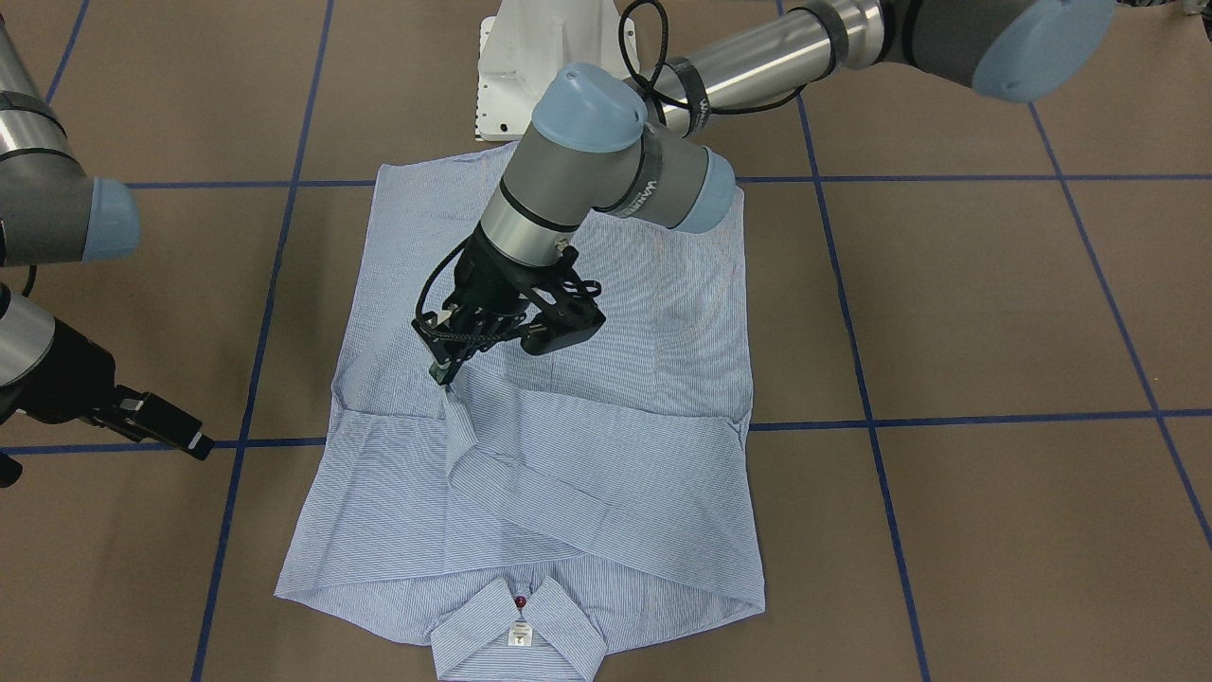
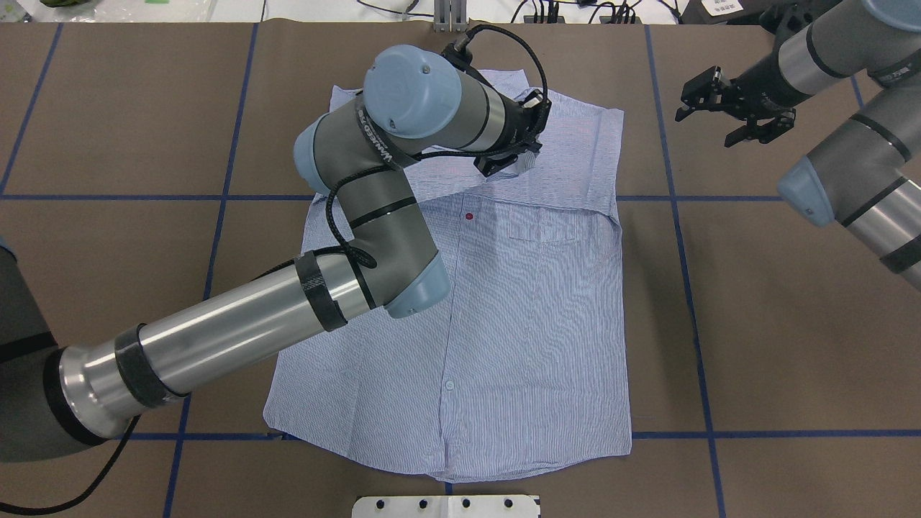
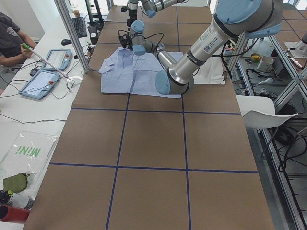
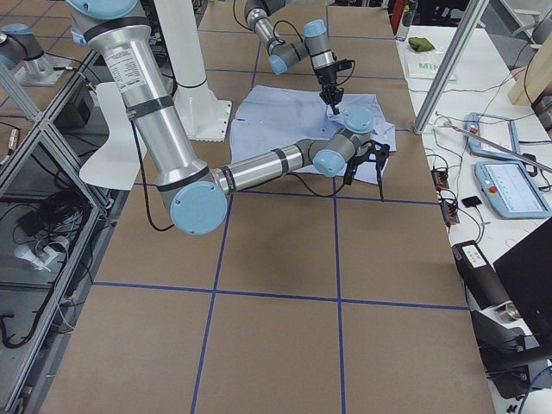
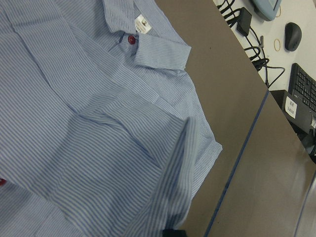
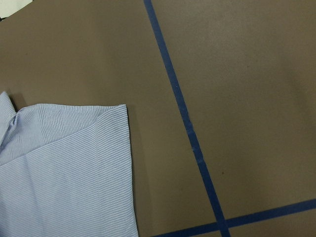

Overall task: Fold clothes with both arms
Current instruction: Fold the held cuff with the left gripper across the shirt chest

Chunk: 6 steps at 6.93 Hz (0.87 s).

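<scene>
The light blue striped shirt (image 1: 653,322) (image 2: 525,324) lies front up on the brown table, its collar (image 1: 519,630) on the side away from the robot. A sleeve is folded across the chest. My left gripper (image 1: 445,372) (image 2: 512,160) hangs just over the shirt's upper middle, shut on that sleeve's end, which rises off the cloth to the fingers. The left wrist view looks down on the collar's red button (image 5: 131,39) and rumpled cloth. My right gripper (image 2: 712,115) (image 1: 194,440) hovers open and holding nothing over bare table beside the shirt's shoulder. A shirt corner (image 6: 64,168) fills the lower left of the right wrist view.
The white pedestal base (image 1: 540,66) (image 2: 446,506) stands at the shirt's hem end. Blue tape lines (image 2: 676,216) cross the table. A side bench with tablets (image 3: 41,81), cables and a seated person (image 3: 9,40) runs along the far edge.
</scene>
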Each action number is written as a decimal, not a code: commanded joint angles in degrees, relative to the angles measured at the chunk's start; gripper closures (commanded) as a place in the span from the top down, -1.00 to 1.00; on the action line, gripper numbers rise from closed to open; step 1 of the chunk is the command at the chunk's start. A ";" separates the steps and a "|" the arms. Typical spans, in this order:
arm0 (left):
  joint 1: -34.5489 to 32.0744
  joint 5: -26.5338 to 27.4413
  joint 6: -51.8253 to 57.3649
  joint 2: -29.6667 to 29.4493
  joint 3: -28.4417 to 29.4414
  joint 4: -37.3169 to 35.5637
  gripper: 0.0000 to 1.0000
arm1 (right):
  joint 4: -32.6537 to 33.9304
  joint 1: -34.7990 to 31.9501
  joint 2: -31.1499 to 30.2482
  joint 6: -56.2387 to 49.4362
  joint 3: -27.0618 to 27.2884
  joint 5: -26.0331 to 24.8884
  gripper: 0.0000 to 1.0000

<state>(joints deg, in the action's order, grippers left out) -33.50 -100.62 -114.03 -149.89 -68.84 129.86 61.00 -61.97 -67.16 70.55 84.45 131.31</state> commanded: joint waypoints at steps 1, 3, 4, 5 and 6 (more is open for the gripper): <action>2.73 3.14 -0.67 -0.49 0.98 0.04 -1.00 | -0.01 0.00 -0.60 0.03 0.54 0.00 1.00; 3.70 5.61 -0.23 -1.10 1.34 0.13 -0.18 | -0.01 0.09 -0.87 0.03 0.54 -0.09 1.00; 3.70 5.70 0.03 -2.50 2.56 0.04 0.41 | -0.01 0.09 -1.04 0.20 0.71 -0.01 1.00; 3.61 5.62 0.03 -2.60 2.39 -0.04 0.52 | -0.01 0.35 -1.04 0.99 1.06 0.00 1.00; 3.53 5.18 0.73 -1.99 0.74 -1.35 0.52 | -0.01 1.75 -1.31 1.25 2.37 0.08 1.00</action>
<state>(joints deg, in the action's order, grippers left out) -29.89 -95.13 -113.85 -152.13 -66.97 129.50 61.00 -61.34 -68.25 71.36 85.72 131.32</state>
